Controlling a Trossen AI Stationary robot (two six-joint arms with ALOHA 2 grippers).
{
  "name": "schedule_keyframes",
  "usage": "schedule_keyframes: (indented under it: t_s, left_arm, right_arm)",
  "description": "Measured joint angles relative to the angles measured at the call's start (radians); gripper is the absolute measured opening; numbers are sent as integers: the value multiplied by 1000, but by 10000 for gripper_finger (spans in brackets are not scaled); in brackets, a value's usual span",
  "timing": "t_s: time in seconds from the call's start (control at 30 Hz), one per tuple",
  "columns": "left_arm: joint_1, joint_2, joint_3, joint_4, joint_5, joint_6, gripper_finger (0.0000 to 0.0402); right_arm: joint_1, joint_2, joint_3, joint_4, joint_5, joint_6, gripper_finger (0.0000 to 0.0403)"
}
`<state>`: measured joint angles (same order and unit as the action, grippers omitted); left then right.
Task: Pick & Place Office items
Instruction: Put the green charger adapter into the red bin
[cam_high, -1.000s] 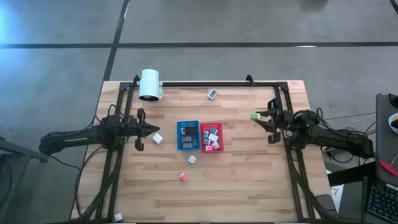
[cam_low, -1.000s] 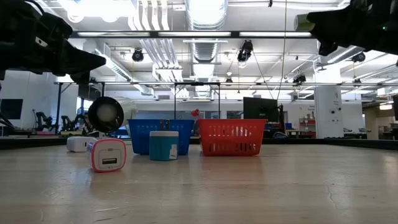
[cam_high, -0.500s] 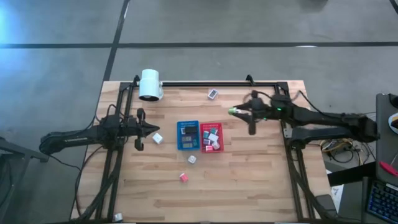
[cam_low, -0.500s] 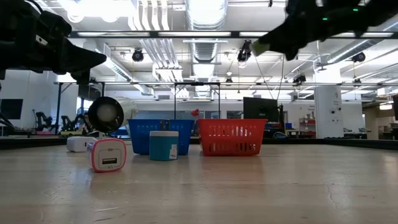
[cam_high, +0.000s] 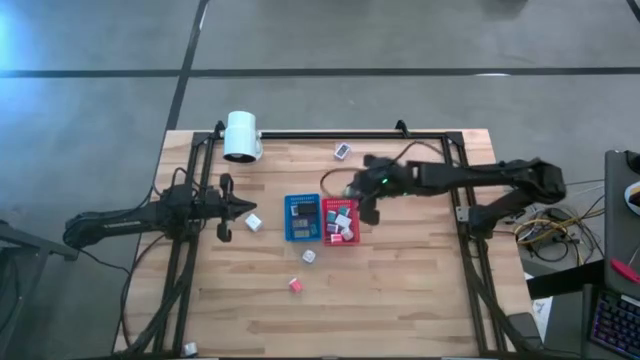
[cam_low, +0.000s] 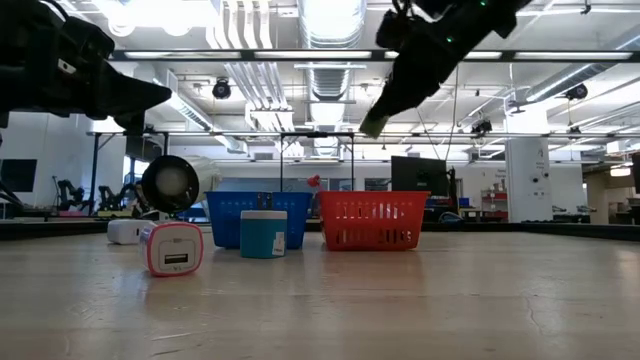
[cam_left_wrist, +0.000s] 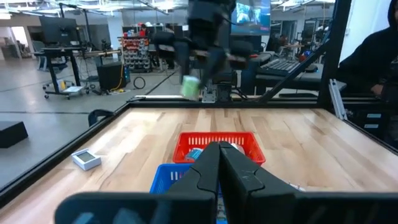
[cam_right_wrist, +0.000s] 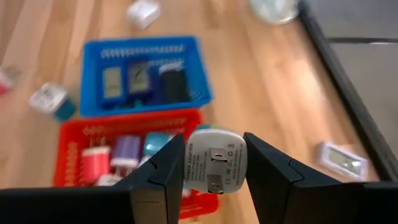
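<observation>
- Swung inward from the table's right edge within the last second: right gripper (cam_high: 352, 190) now hangs over the red tray (cam_high: 340, 221), well above its near corner.
- Clamped between the two dark fingers (cam_right_wrist: 158, 177): a small white charger cube (cam_right_wrist: 214, 162) with a pale green face, label side turned to the wrist camera, pinched on two flat opposite sides.
- Seen from table height as a greenish block (cam_low: 374, 124) high above the red tray (cam_low: 370, 220).
- Unmoved over that same second: left gripper (cam_high: 240, 208), fingers pressed together on nothing, parked left of the blue tray (cam_high: 302, 217) near a loose white cube (cam_high: 253, 222).
- Likely light and rigid, hard smooth plastic; slippery if squeezed on rounded edges, so best held square on flat faces, as here.
- Probably not fragile; a short drop into the tray should do no harm.
- Already lying in the red tray: several pink, white and teal cubes (cam_right_wrist: 112, 157); in the blue tray, dark flat pieces (cam_right_wrist: 142, 81).
- Loose on the wood: a pink-edged cube (cam_low: 173, 249), a teal cube (cam_low: 264, 233), another piece near the far rail (cam_high: 342, 151).
</observation>
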<state>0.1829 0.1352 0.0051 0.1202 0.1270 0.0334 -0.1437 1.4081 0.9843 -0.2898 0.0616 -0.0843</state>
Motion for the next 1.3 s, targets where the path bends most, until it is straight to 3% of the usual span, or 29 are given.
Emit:
schedule_keyframes:
  t_s: [0.3,0.63,0.9,1.3]
  left_arm:
    - [0,0,0,30,-42,1,14]
    - [0,0,0,38,-45,69,14]
    - [0,0,0,45,-49,93,14]
    - [0,0,0,44,-49,89,14]
  right_arm:
    - [116,192,132,-107,20,41,128]
    - [126,377,188,-189,47,71,128]
    - [124,407,186,-178,46,75,131]
    - [124,401,186,-184,15,65,203]
